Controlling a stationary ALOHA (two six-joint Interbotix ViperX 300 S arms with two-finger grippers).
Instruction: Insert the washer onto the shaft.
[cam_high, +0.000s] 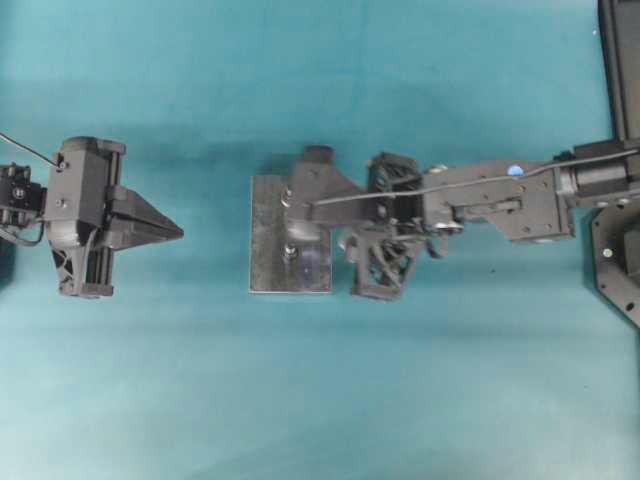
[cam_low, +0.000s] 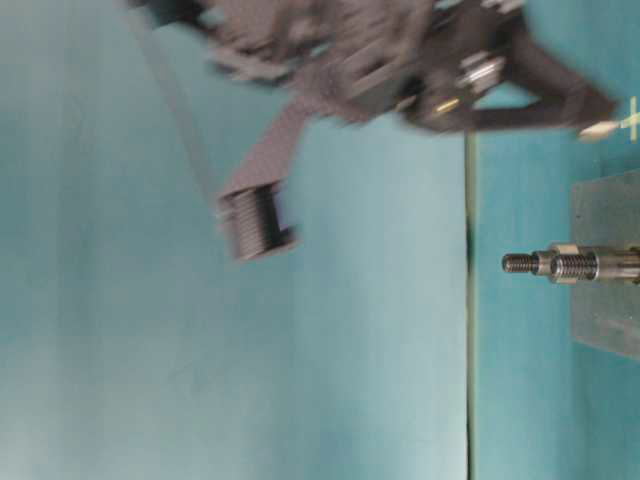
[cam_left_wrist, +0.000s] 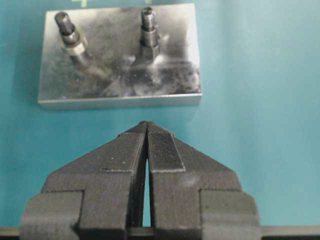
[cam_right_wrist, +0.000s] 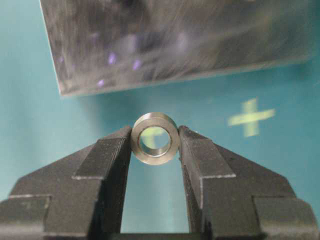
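Note:
A small metal washer (cam_right_wrist: 155, 159) is pinched between the fingertips of my right gripper (cam_right_wrist: 155, 135), held above the teal table just short of the metal plate (cam_right_wrist: 175, 45). Overhead, the right gripper (cam_high: 300, 200) reaches over the far part of the plate (cam_high: 265, 270). Two threaded shafts stand on the plate (cam_left_wrist: 175, 75): one (cam_left_wrist: 70, 37) carries a ring, the other (cam_left_wrist: 148, 32) has a hex base. One shaft (cam_low: 560, 264) also shows in the table-level view. My left gripper (cam_left_wrist: 145, 125) is shut and empty, a short way from the plate's near edge.
A yellow cross mark (cam_right_wrist: 250, 117) lies on the table beside the plate. The right arm (cam_high: 500, 200) stretches in from the right side. The left arm's body (cam_high: 80, 215) sits at the far left.

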